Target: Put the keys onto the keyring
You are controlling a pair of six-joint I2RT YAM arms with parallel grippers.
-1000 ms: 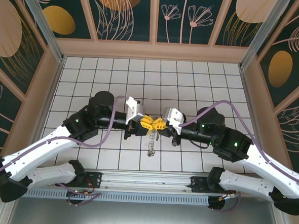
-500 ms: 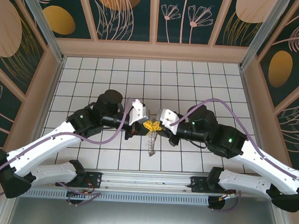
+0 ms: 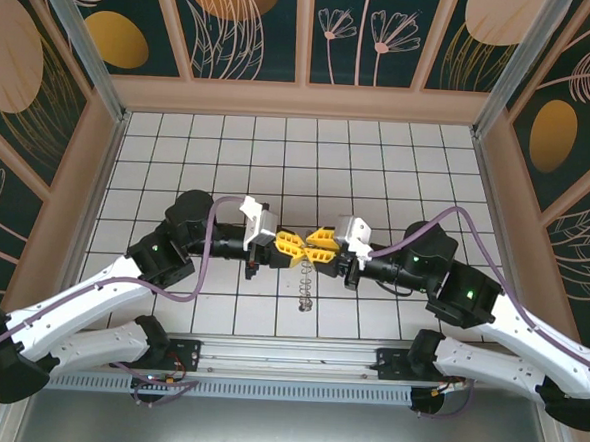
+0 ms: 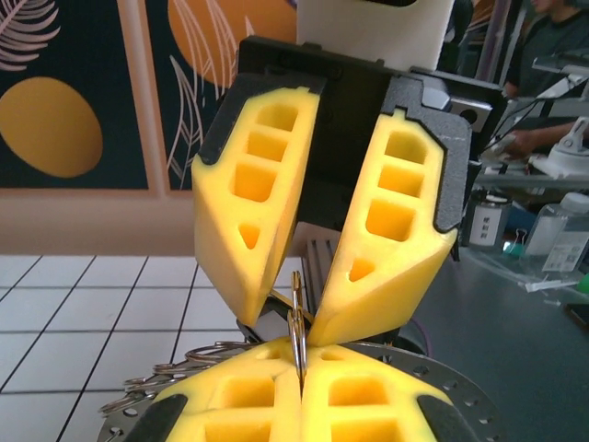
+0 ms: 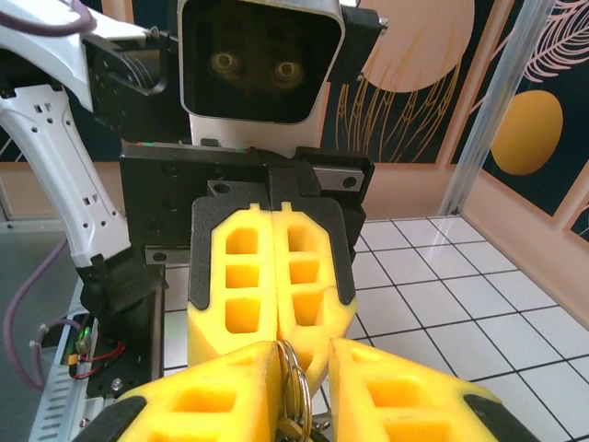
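Bright, even light comes from above, leaving only soft shadows on the white tiled floor (image 3: 399, 157). Both wrist views blur along their bottom edge.

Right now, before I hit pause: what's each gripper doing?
Left gripper: closed on the keyring.
Right gripper: open, fingers either side of the keyring.

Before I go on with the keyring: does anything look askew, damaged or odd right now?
Nothing damaged or spilled. The keyring hangs edge-on from the shut left gripper rather than lying flat; the right gripper is slightly open around its top.
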